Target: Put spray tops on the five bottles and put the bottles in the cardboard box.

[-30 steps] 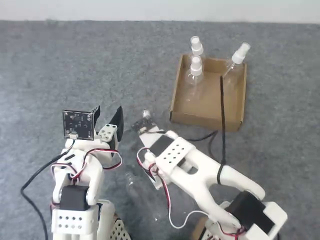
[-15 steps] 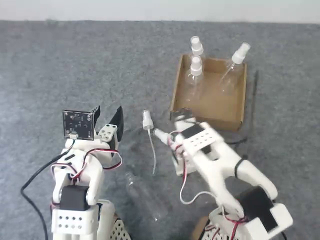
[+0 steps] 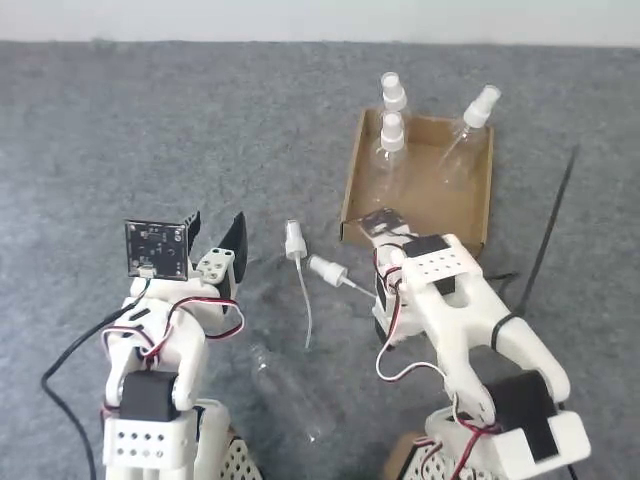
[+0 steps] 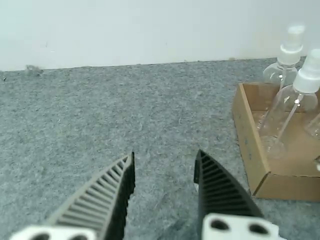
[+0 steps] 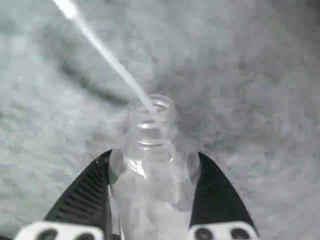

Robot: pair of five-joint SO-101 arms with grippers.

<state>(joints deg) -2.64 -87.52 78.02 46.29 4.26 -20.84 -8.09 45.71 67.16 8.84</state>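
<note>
- The right claw point(image 5: 151, 159) grips a clear bottle point(image 5: 150, 175) by its body. The bottle's open neck points straight ahead, away from the claw.
- A spray top point(image 3: 325, 267) lies on the grey worktop point(image 3: 150, 130) just ahead of that neck. Its thin tube point(image 5: 107, 55) reaches the bottle's mouth, but I cannot tell whether the tip sits at the rim or just inside.
- The tube runs at a slant to the bottle's long axis. My guess is that the next move depends on lining the two up so the tube can slide in instead of catching on the rim.
- In the high view the top's white head lies on the left arm's side of the right claw, with the tube trailing back under the right wrist.
- The left claw point(image 4: 165, 156) is partly open and holds nothing. It hangs over the worktop near the white head, so it looks like the free claw best placed to steady the head.
- A second spray top point(image 3: 293, 240) lies just beside the first, and a spare bottle point(image 3: 285, 385) with no top lies between the arms' bases.
- The cardboard box point(image 3: 350, 200) sits beyond the right claw. Three capped bottles point(image 3: 390, 150) are already in it.
</note>
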